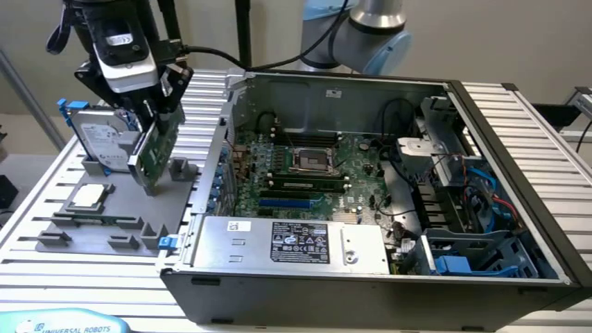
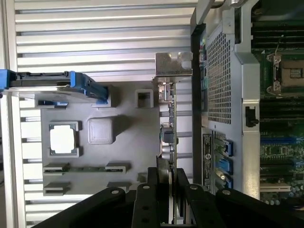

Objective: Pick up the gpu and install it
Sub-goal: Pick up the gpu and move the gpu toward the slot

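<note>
1. Exterior view: the black two-fingered gripper [image 1: 157, 114] is clamped on the top of the gpu [image 1: 159, 149], a thin rectangular card with a green circuit board face. The card hangs tilted over the grey moulded plastic fixture tray [image 1: 129, 215]. Its lower end is close to the tray, and I cannot tell whether they touch.
2. A silver hard drive [image 1: 97, 139] with blue side rails stands just beside the card. A small square silver processor chip [image 1: 90, 196] lies in the tray.
3. To the exterior view's right lies the open black computer case [image 1: 370, 291], with a green motherboard [image 1: 315, 159] and a silver power supply [image 1: 287, 243] inside.
4. Wrist view: the gpu [image 2: 167, 123] is seen edge-on, pinched between the black fingers [image 2: 153, 190] of the gripper [image 2: 167, 194]. Its silver metal bracket [image 2: 173, 64] is at the far end.
5. The card sits between the fixture tray [image 2: 128, 137] and the perforated wall of the computer case [image 2: 223, 71].
</note>
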You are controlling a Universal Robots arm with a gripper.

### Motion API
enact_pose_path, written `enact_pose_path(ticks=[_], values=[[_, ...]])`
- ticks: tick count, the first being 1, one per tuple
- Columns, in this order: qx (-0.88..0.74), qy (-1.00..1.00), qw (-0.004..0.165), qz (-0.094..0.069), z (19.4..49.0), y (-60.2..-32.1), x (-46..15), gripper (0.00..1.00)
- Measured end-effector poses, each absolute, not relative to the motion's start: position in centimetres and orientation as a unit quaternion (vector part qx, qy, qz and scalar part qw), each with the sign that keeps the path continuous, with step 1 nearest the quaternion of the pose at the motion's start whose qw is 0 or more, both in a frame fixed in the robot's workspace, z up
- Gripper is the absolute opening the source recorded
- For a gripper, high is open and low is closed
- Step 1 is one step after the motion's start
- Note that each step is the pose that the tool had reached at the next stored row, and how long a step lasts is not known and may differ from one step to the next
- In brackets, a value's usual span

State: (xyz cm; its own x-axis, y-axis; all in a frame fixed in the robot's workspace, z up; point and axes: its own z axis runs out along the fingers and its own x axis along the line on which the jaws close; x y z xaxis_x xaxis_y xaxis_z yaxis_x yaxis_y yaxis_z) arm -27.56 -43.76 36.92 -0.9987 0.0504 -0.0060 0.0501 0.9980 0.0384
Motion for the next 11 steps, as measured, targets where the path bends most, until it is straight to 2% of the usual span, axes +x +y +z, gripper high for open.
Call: enact_pose_path(ticks=[11], values=[[0.022, 1.0, 0.002, 0.022, 41.9, -43.8, -23.8, 0.27]])
